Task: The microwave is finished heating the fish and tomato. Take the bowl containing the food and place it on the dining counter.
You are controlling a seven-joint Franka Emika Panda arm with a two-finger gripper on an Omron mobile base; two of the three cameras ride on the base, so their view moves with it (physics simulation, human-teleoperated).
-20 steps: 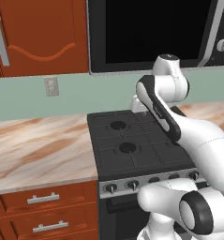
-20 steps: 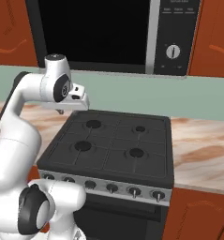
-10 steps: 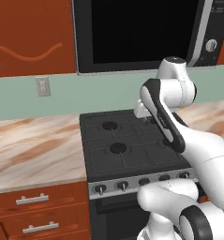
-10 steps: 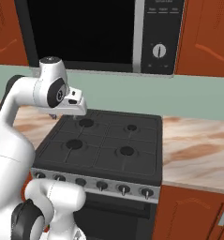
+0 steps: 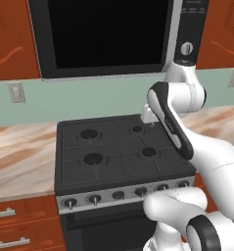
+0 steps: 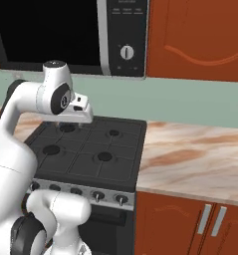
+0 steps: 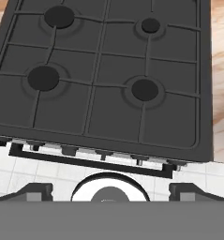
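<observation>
My claw point(image 7: 108, 190) stands wide and empty, pointing down over the black stove point(image 5: 118, 147); above it the microwave point(image 5: 104, 37) has its dark door shut, so the bowl is presumably inside, hidden from me; the marble bench point(image 6: 190, 154) flanks the stove; risk: lifting the arm carelessly, I could strike the door or knob point(image 6: 126, 52).

white arm point(image 5: 175, 125) folded at the elbow, wrist turned downward; gripper point(image 7: 108, 190) faces down with its two fingertips point(image 7: 36, 191) spread wide, holding nothing
</observation>
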